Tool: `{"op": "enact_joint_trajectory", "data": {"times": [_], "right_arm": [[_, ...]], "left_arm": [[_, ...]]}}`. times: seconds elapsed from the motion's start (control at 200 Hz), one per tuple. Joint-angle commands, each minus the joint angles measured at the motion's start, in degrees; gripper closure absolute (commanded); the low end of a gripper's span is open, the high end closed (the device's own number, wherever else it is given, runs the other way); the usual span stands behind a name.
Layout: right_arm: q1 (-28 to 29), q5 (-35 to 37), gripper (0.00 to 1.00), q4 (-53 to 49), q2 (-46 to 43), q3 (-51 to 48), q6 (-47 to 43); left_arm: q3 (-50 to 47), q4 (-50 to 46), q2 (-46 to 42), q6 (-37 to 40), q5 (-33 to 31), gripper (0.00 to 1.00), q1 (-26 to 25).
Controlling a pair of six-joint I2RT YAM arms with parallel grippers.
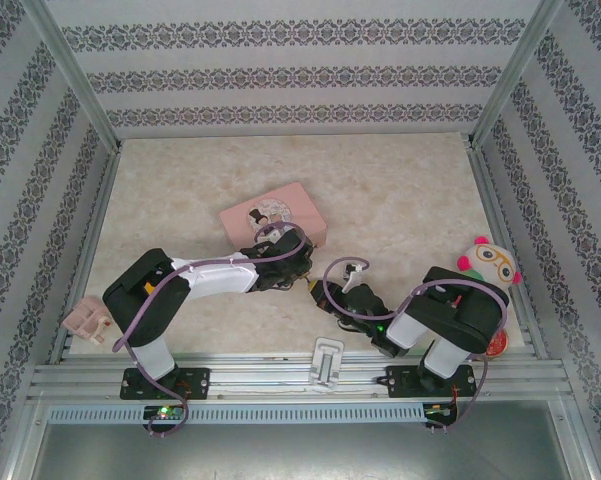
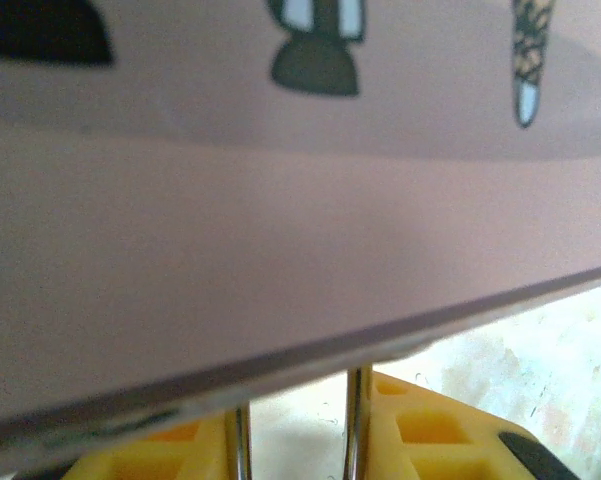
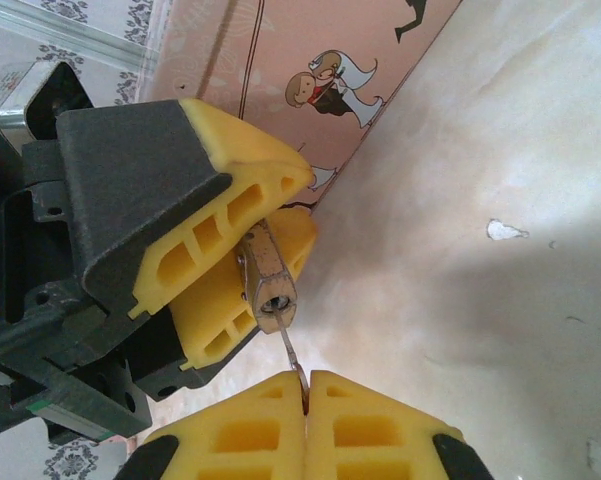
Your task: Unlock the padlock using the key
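The small brass padlock [image 3: 265, 270] is clamped between the yellow fingers of my left gripper [image 3: 298, 205], keyhole end facing my right gripper. My right gripper [image 3: 305, 380] is shut on the thin grey key [image 3: 289, 348], and the key's tip sits in the keyhole. In the left wrist view the two thin shackle legs [image 2: 355, 425] rise between the fingers [image 2: 430, 440] of my left gripper [image 2: 295, 435], just below the tin. From above, the two grippers meet at the padlock [image 1: 313, 286] in front of the pink tin.
The pink tin with the cartoon couple [image 1: 275, 215] lies right behind the left gripper. A white bracket [image 1: 327, 362] rests on the front rail. A plush toy [image 1: 485, 262] sits at the right, a small pink object [image 1: 88, 320] at the left edge.
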Motion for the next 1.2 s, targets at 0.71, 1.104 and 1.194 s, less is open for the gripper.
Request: {"op": "enact_joint_trajectory", "data": {"times": [0.71,1.104,1.194], "right_arm": [[-1.92,-0.75,1.00,6.11,3.01,2.41,2.52],[-3.03,-5.51,1.00,6.86,3.25,4.35,0.93],[-3.04,-7.19,1.00,6.85,3.39,5.39,0.26]], "left_arm": [[1.53,0.68,-1.59,-0.05,0.74,1.00,-1.01],[1.55,0.59,-1.83,0.40,1.58,1.00,-1.03],[1.80,0.63,-1.68,0.47,2.02,1.00,-1.03]]}}
